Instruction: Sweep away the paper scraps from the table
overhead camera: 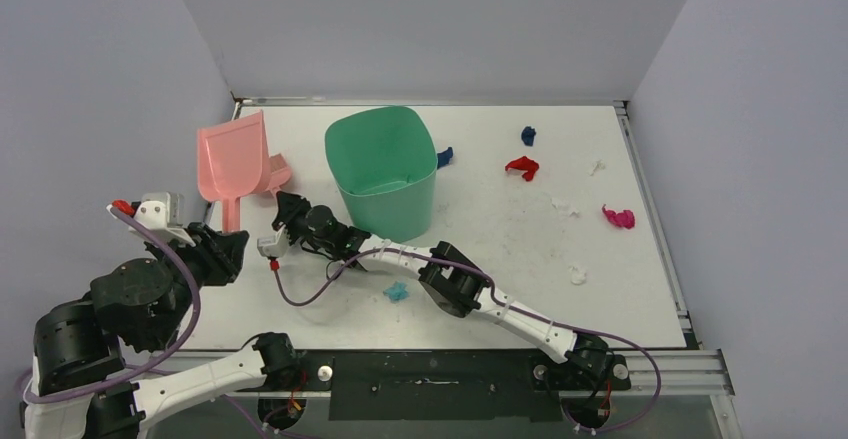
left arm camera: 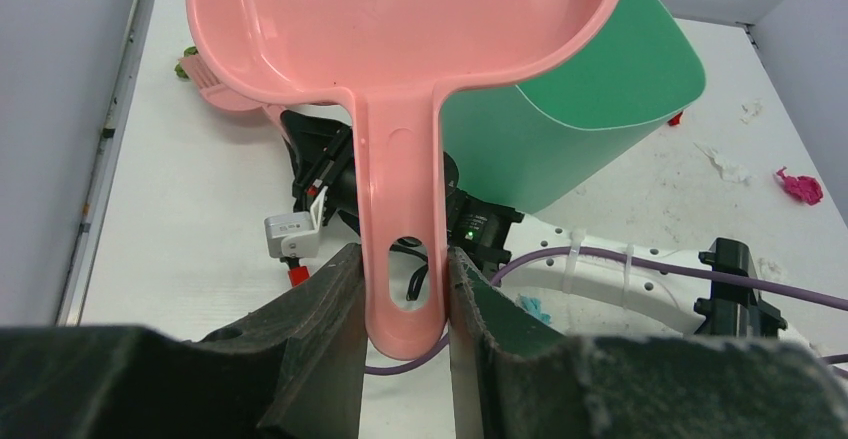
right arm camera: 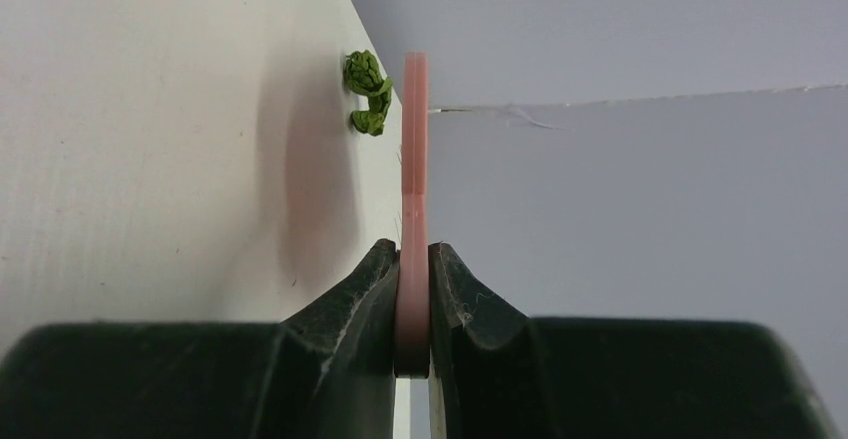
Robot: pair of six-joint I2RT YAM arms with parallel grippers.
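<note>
We log paper scraps: red wad (overhead camera: 522, 167), dark blue wad (overhead camera: 528, 136) and magenta wad (overhead camera: 618, 217) scattered on far right part of surface (overhead camera: 500, 249). teal wad (overhead camera: 397, 291) near front edge, beside right arm (overhead camera: 500, 309). olive green wad (right arm camera: 366, 89) at far left, just beside pink brush (right arm camera: 413, 159). right gripper (right arm camera: 412, 259) clenched on brush. left gripper (left arm camera: 403, 264) grasping pink dustpan (left arm camera: 400, 39) by handle. We note green bin (overhead camera: 385, 174) upright mid-surface, near right gripper.
</note>
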